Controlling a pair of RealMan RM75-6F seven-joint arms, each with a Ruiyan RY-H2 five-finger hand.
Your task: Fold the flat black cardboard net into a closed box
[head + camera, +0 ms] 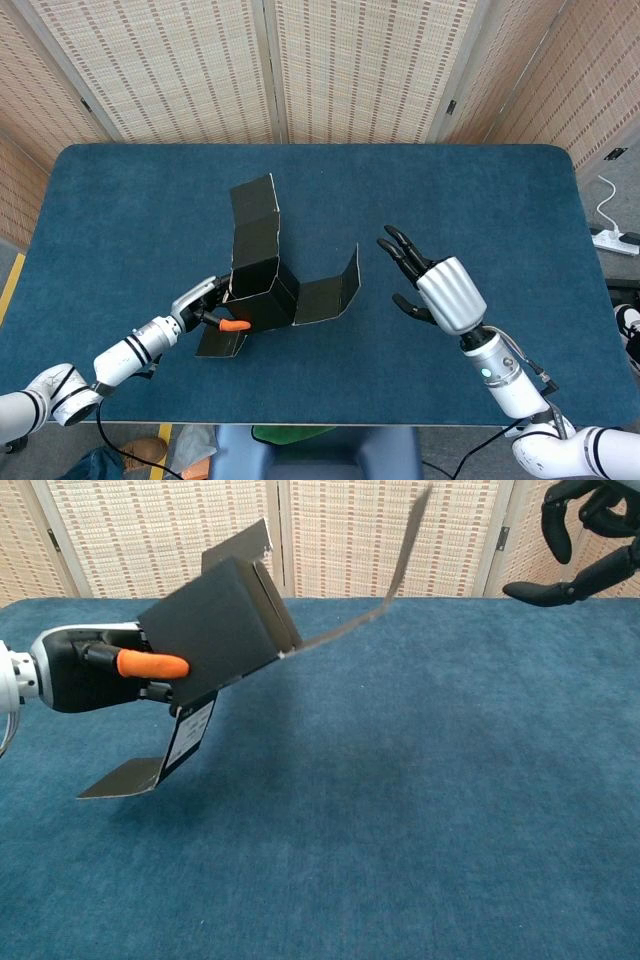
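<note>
The black cardboard net (258, 285), partly folded into an open box, hangs tilted above the table. My left hand (203, 306) grips it at its left side. In the chest view the left hand (88, 670) presses an orange-tipped thumb (152, 665) on the box's side panel (220, 620). One loose flap (253, 214) points up and away, another (335, 290) sticks out to the right, and a third (135, 777) hangs down. My right hand (440, 290) is well to the right of the box with its fingers spread and holds nothing; in the chest view the right hand (585, 530) shows at the top right corner.
The blue cloth-covered table (450, 200) lies under the lifted box. Woven folding screens (350, 70) stand behind the table's far edge. A white power strip (612, 240) lies on the floor at the right.
</note>
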